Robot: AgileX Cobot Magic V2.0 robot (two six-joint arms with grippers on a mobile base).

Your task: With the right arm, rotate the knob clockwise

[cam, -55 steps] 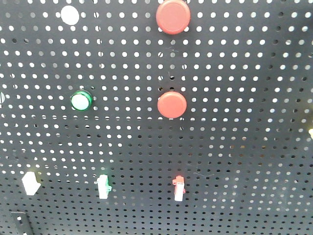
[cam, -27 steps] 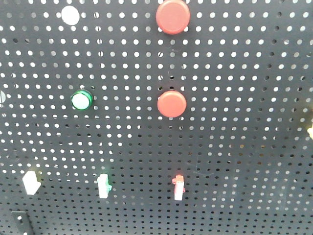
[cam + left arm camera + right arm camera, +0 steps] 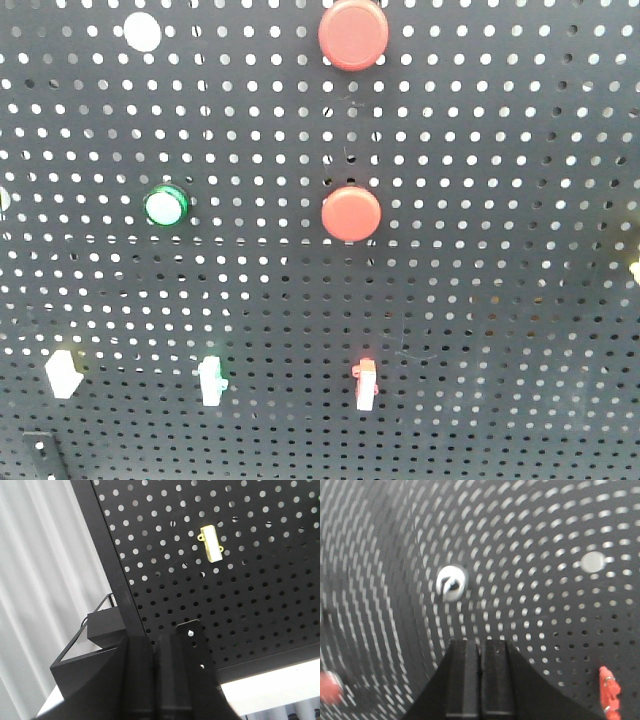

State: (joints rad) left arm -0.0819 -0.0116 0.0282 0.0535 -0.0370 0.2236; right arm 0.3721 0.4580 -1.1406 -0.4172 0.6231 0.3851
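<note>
Front view: a black pegboard (image 3: 480, 300) carries two red push buttons (image 3: 351, 213), a green-ringed button (image 3: 165, 206) and three small toggle switches (image 3: 365, 384); no arm appears. Left wrist view: the left pincer (image 3: 159, 680), fingers clenched together, points at the pegboard's lower corner beneath a yellow switch (image 3: 211, 543). Right wrist view, blurred: the right pincer (image 3: 481, 680), clenched empty, sits just below the white knob (image 3: 452, 582), apart from it.

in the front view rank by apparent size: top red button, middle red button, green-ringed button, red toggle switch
1. top red button, largest, though cut off by the frame edge.
2. middle red button, slightly smaller; perspective may account for the difference.
3. green-ringed button.
4. red toggle switch, narrowest, though about as tall as the green-ringed button.
</note>
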